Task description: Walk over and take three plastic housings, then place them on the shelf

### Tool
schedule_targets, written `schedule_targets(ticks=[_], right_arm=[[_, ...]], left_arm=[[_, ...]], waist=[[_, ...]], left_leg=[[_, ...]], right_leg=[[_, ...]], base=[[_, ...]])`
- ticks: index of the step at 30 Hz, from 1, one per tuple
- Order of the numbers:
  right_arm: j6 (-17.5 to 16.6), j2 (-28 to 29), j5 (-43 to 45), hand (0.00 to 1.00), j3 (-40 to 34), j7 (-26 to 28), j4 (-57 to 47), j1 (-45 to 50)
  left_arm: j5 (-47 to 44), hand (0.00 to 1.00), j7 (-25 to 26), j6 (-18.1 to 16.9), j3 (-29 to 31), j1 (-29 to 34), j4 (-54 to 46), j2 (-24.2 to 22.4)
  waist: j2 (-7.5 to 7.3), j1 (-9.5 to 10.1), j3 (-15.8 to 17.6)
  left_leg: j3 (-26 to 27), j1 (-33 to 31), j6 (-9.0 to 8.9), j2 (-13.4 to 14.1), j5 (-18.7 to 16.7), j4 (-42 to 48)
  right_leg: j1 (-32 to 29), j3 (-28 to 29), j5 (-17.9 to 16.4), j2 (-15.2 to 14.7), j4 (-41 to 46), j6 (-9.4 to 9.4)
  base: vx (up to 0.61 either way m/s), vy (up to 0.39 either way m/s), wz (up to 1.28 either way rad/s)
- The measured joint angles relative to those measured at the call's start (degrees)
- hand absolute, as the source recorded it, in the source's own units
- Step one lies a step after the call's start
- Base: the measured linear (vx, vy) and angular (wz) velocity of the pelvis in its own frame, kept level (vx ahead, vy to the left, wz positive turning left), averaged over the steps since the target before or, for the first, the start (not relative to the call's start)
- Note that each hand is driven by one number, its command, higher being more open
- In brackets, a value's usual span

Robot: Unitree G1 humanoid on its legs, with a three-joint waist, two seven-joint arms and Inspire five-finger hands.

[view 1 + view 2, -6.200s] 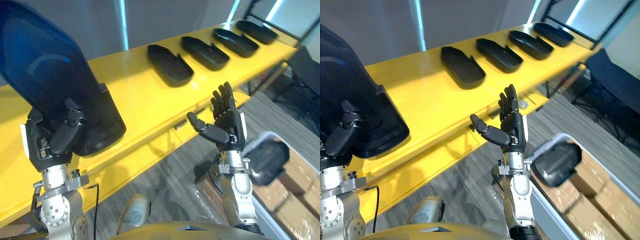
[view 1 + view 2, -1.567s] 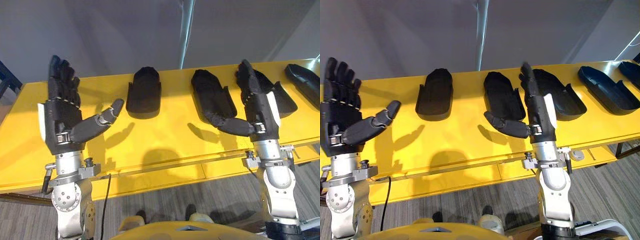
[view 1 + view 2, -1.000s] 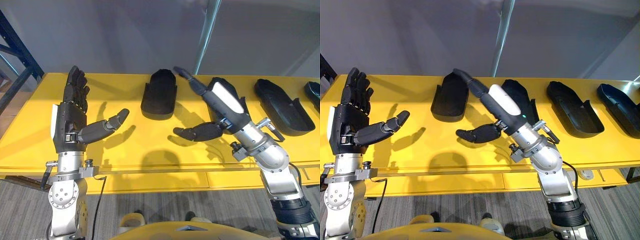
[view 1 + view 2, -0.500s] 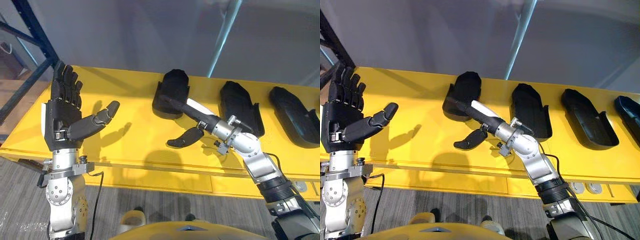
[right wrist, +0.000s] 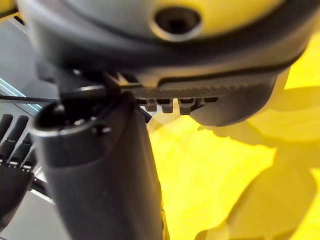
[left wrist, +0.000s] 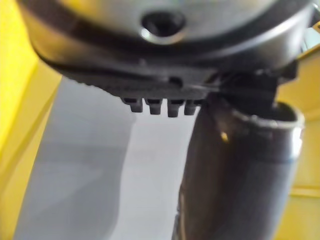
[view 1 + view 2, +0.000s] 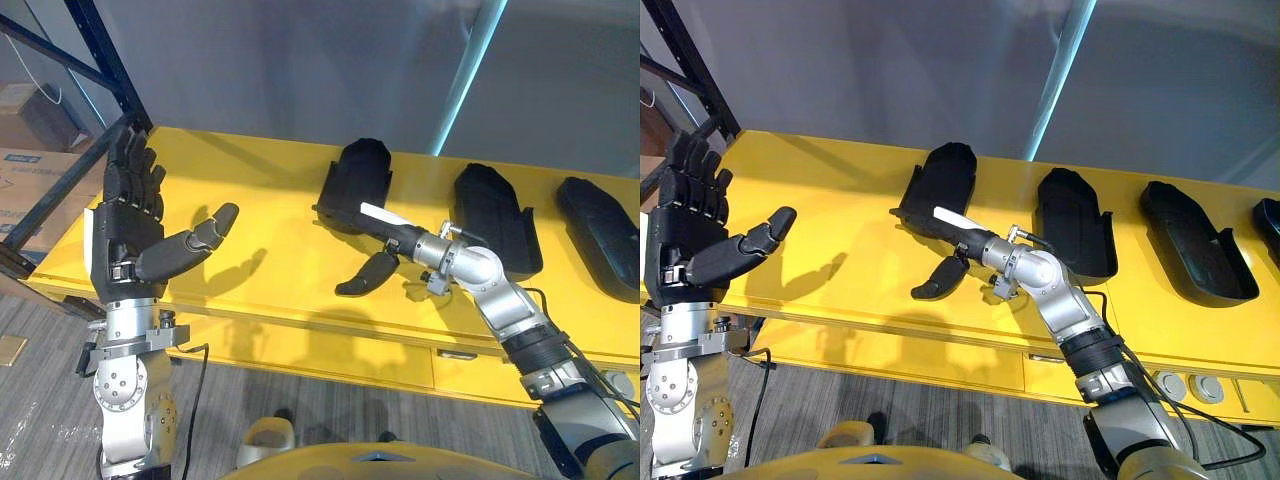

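Leftmost plastic housing (image 7: pixel 358 178) was seen mid-frame on the yellow shelf (image 7: pixel 240 190), judged light, stiff, slick; best gripped across its side walls. Right hand (image 7: pixel 398 238) was seen at its near end, fingers (image 7: pixel 350 217) straight, thumb spread wide. Left hand (image 7: pixel 125 235) was held open, left of frame.

Showing a bright yellow shelf (image 7: pixel 250 180) and matte black plastic housings (image 7: pixel 357 185). Showing the left hand (image 7: pixel 125 240) black with a white side panel, the right hand (image 7: pixel 392 238) black with a white strip. Showing a plain grey wall (image 7: pixel 280 70), a pale blue stripe (image 7: pixel 472 70), and grey streaked carpet (image 7: pixel 330 415).
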Motion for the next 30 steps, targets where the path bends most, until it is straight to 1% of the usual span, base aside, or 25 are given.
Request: schedule_targets(ticks=[4,10,15,19,25,28,30], right_arm=[[0.2,0.0,0.0,1.00,0.0,2.2,0.8,-1.4],[0.2,0.0,0.3,1.00,0.0,4.3,1.1,-1.7],[0.2,0.0,1.3,1.00,0.1,6.3,1.0,-1.8],[1.3,0.0,3.2,1.00,0.7,7.7,0.2,-1.8],[2.3,-0.6,3.5,1.00,2.5,9.9,-3.7,-1.2],[2.5,-0.9,3.5,1.00,2.5,10.4,-4.6,-0.5],[2.9,-2.0,3.5,1.00,2.6,11.0,-6.1,0.2]], left_arm=[[0.0,1.00,-0.5,0.0,-0.3,0.0,0.0,0.0],[0.0,1.00,-0.4,0.0,-0.4,0.0,0.0,0.0],[0.0,1.00,0.0,0.0,-1.0,0.0,0.0,0.1],[0.0,1.00,0.5,0.0,-2.1,0.0,0.0,0.1],[0.0,1.00,0.7,0.0,-2.8,-0.1,1.2,0.2],[0.0,1.00,0.7,0.0,-2.8,-0.1,2.6,0.3],[0.0,1.00,0.7,0.1,-2.8,-0.1,2.7,0.6]], waist=[[-0.44,0.01,0.2],[-1.84,0.02,-0.1],[-2.05,-0.07,-0.1],[-2.20,-0.09,-0.3],[-2.38,-0.81,-0.5],[-2.51,-0.82,-0.8],[-2.73,-0.74,-1.1]], left_leg=[[0.0,0.0,-0.22,0.3,0.3,-0.1],[0.2,0.1,-0.12,0.3,0.3,-0.6],[0.8,0.9,-0.07,0.3,0.5,-1.6],[1.5,2.0,-0.06,0.4,0.8,-3.0],[1.9,2.9,-0.12,0.3,1.4,-4.4],[1.9,2.9,-0.11,0.3,1.5,-4.4],[1.9,2.9,0.15,0.3,1.7,-4.4]], right_leg=[[0.0,-0.3,0.0,0.2,0.0,-0.06],[0.0,-0.3,0.0,0.1,0.0,-0.06],[0.1,0.0,0.0,0.1,0.1,-0.05],[0.1,0.4,0.1,0.1,0.1,-0.02],[0.1,0.6,0.4,0.1,0.1,0.37],[0.1,0.6,0.5,0.1,0.1,0.38],[0.1,0.6,0.5,0.1,0.1,0.38]], base=[[0.00,-0.010,0.03],[0.00,0.000,0.00],[0.01,-0.001,-0.04],[0.01,0.001,-0.06],[0.01,0.005,-0.02],[0.00,0.000,0.00],[0.00,0.000,0.00]])
